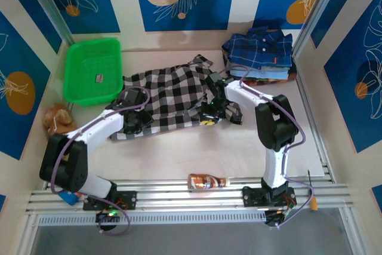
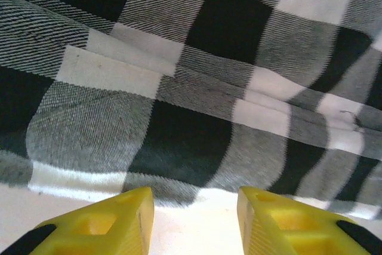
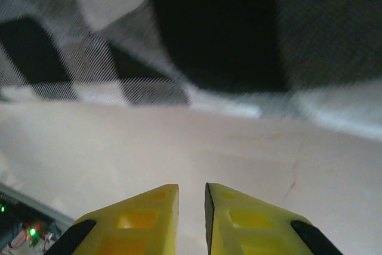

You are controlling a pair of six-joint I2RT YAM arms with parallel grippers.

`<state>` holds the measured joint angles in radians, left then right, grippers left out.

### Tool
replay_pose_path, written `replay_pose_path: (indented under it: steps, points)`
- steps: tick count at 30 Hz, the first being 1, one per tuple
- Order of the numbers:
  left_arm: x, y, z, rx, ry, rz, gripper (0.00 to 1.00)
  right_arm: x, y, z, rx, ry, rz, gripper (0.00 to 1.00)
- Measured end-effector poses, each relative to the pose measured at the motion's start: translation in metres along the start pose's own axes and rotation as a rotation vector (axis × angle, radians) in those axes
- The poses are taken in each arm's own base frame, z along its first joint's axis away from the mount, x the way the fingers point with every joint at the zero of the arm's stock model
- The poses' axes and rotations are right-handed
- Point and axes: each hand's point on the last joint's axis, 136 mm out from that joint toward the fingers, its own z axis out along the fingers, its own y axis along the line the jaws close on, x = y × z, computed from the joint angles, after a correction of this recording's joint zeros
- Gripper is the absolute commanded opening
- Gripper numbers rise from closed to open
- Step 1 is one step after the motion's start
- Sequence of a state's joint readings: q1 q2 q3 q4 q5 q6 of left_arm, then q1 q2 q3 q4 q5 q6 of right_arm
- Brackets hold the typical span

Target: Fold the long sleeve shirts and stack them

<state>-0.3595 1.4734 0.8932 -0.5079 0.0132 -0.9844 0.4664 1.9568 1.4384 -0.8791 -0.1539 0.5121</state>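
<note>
A black-and-white checked long sleeve shirt (image 1: 173, 94) lies spread out in the middle of the table. My left gripper (image 1: 132, 122) hovers at its near left hem. In the left wrist view the gripper (image 2: 194, 198) is open over bare table, with the checked cloth (image 2: 179, 88) just ahead of the yellow fingertips (image 2: 128, 207). My right gripper (image 1: 210, 114) is at the shirt's near right edge. It (image 3: 191, 188) is shut to a thin slit over bare table with nothing in it, the shirt's hem (image 3: 149, 88) beyond. Folded plaid shirts (image 1: 259, 52), navy blue on top, are stacked at the back right.
A green plastic basket (image 1: 92, 70) stands at the back left, with a brown plush toy (image 1: 58, 117) near the left wall. A brown bottle (image 1: 209, 181) lies by the front rail between the arm bases. The stack sits close to the right wall.
</note>
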Motion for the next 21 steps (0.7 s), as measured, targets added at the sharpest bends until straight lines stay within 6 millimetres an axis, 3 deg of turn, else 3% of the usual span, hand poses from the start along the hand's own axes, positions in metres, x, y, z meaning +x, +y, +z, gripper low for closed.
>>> replay_pose_path:
  steps: [10, 15, 21]
  points:
    - [-0.03, 0.056, 0.022, -0.188, -0.059, 0.002, 0.45, -0.04, -0.039, 0.019, 0.107, -0.056, 0.086, 0.2]
    - [-0.027, 0.08, 0.029, -0.266, -0.07, 0.026, 0.46, -0.045, -0.045, 0.017, 0.171, -0.075, 0.099, 0.22]
    - [-0.026, 0.087, 0.026, -0.275, -0.098, 0.025, 0.49, -0.04, -0.052, 0.018, 0.226, -0.093, 0.109, 0.23]
